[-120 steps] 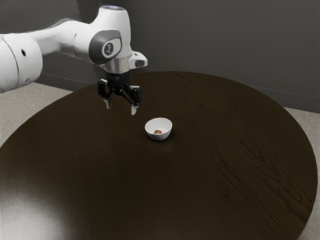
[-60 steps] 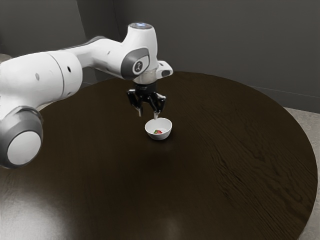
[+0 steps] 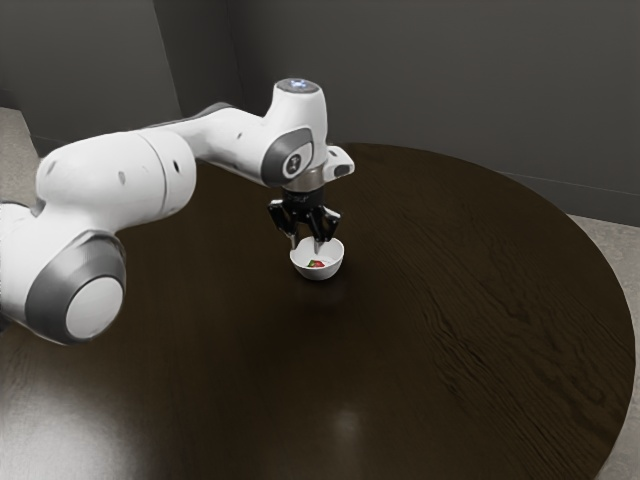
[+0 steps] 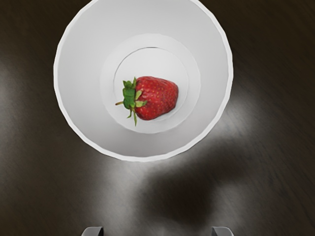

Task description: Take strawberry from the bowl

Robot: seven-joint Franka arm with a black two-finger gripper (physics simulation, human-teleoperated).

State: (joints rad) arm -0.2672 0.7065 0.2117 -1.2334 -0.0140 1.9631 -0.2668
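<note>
In the exterior view my gripper [image 3: 307, 246] points down with its fingers apart, at the bowl's far-left rim, nothing between them. The white bowl [image 3: 318, 271] stands upright on the table, and the strawberry [image 3: 317, 264] lies inside it. From the wrist view, the strawberry [image 4: 156, 97] rests on its side on the floor of the bowl [image 4: 142, 158], green leaves at one end. Two fingertips of the gripper [image 4: 157, 231] peek in, wide apart, beside the bowl rather than over the fruit.
The round dark wooden table [image 3: 430, 330] carries the bowl near its middle. A grey wall [image 3: 460, 90] rises behind the table, and the arm reaches in from the exterior view's left.
My gripper has moved toward the exterior view's right and come down close to the bowl. Its fingers remain apart. The bowl and strawberry have not moved.
</note>
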